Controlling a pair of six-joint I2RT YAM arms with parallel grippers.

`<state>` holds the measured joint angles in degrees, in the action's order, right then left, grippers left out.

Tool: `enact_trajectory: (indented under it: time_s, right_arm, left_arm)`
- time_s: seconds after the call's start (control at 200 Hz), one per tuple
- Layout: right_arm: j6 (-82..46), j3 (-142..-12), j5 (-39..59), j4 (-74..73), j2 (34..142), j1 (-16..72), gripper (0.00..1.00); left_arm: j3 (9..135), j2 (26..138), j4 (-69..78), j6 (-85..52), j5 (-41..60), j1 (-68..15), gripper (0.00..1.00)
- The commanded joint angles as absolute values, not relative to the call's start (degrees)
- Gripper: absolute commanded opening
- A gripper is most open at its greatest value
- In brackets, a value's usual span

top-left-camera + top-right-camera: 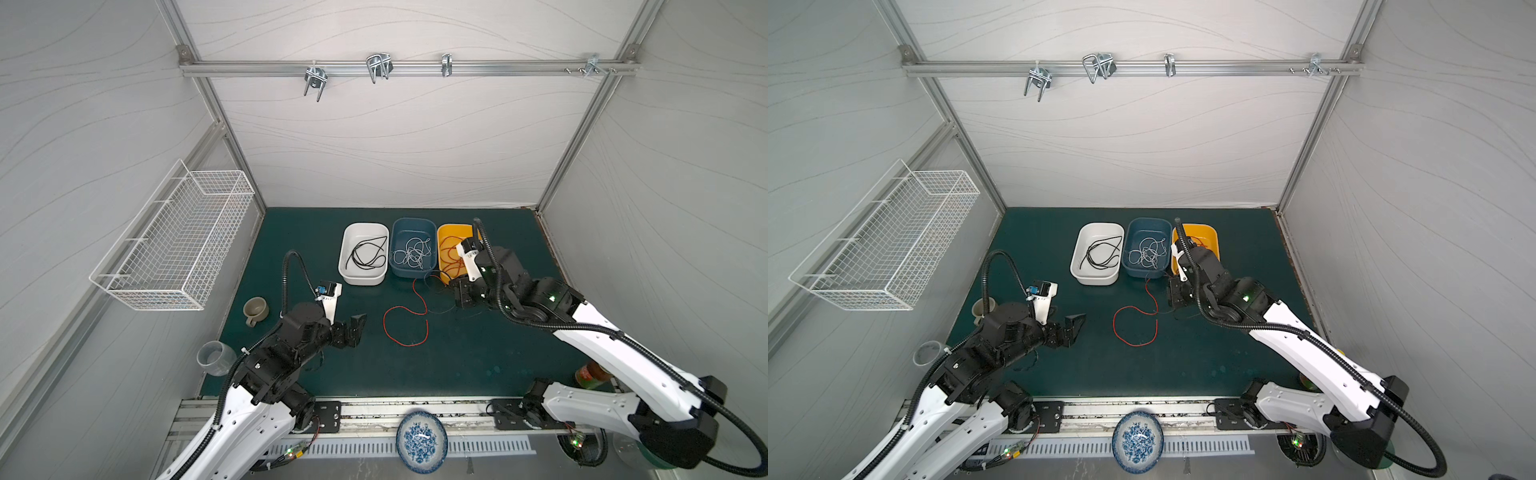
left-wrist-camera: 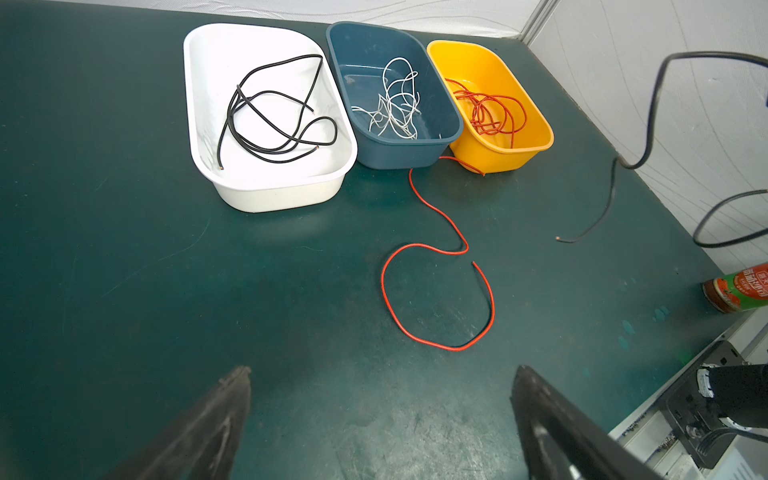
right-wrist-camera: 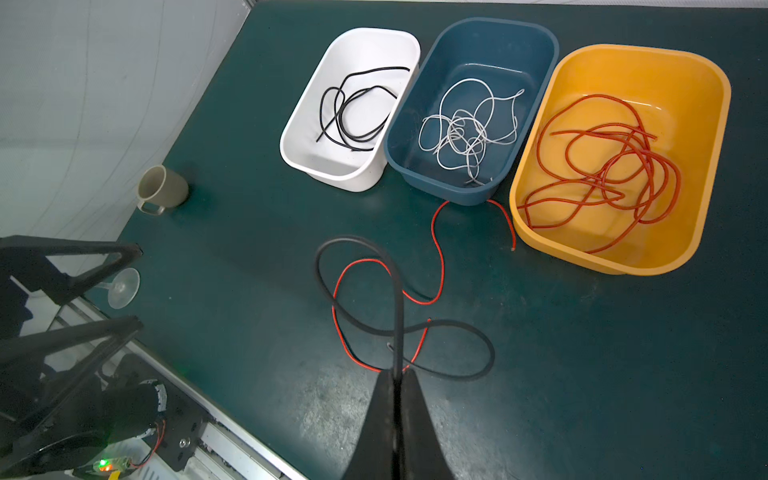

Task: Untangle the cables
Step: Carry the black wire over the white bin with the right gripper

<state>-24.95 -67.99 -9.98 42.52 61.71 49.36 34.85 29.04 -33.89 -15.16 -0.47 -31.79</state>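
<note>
- Green desk (image 1: 478,357) inside a white-walled booth. Three tubs stand in a row at its twelve o'clock: white tub (image 2: 270,195) with black cables (image 2: 237,93), blue tub (image 2: 399,156) with white cables (image 3: 457,133), yellow tub (image 2: 498,160) with red cables (image 3: 602,178).
- Clamped tight, the right tool (image 3: 397,374) holds a loose black cable (image 3: 400,316) that loops below it. In the left wrist view its free end hangs above the desk at three o'clock of the red loop, apart from it.
- One red cable (image 2: 382,282) lies mid-desk, its far end running up to the foot of the blue and yellow tubs.
- Spread wide and empty, the left tool (image 2: 381,368) hovers at nine o'clock of that loop.
- Likely step: carry the black cable to the white tub, at eleven o'clock from the right tool.
- Lift first, so the dangling tail clears the red cable and the blue tub's rim; a dragged tail could snag either.
- Release only once the slack is gathered over the tub's middle, or the springy wire may spill over the wall.
</note>
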Motion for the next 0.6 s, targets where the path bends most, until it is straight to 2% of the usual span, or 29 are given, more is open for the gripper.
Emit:
enact_trajectory:
  time_s: [0.0,0.275,0.59]
  right_arm:
    - [-23.13,-66.73,-8.45,43.11,60.03,49.33,0.0]
    - [-22.3,-70.0,-4.08,37.94,66.05,49.36,0.0]
    - [-20.04,-84.54,0.98,31.98,83.54,49.27,0.0]
  left_arm:
    - [35.42,29.14,-31.42,-14.55,-1.03,-31.99,0.99]
    - [35.77,27.79,-32.25,-15.0,-4.93,-31.98,0.99]
    - [35.86,26.66,-32.72,-15.23,-7.99,-31.98,0.99]
